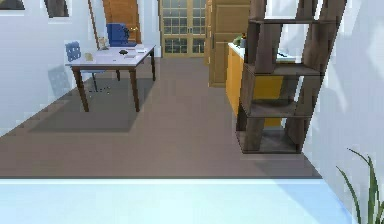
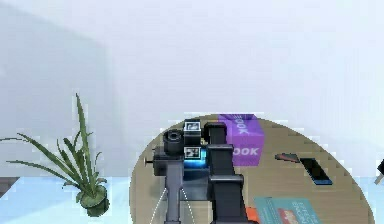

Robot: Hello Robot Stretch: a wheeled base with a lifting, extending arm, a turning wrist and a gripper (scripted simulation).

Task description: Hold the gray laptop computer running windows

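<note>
The end effector [image 2: 163, 165] is hanging at the end of the arm [image 2: 222, 175] over the near part of a round wooden counter [image 2: 300, 140]. I cannot tell how its fingers are set, nor whether it is carrying anything, because its far end is merging with its own dark body and the counter behind it. Just beyond the end effector, toward the arm side view's right, a purple box [image 2: 243, 135] is lying flat. Farther to that side a dark flat slab [image 2: 318, 170] is resting on the wood, and a teal book [image 2: 290, 212] is lying by the bottom edge; none of these is showing a screen or a hinge. A potted plant [image 2: 80, 170] is standing on the floor to the left of the end effector, apart from the counter. The task's thing is probably sitting well apart from the end effector. In the forward view a rectangular counter [image 1: 125, 62] is standing by the far left wall. At its left end sits what may be the backrest of a blue chair, a small upright panel with a bluish face, too small to be sure of. Another blue chair [image 1: 120, 35] is standing behind that counter, so it is likely serving as a work desk, which could mean a laptop is there. The robot is probably needing to drive across the open brown floor, keeping clear of the dark shelf unit [image 1: 280, 80], and bring its arm side alongside that counter.
</note>
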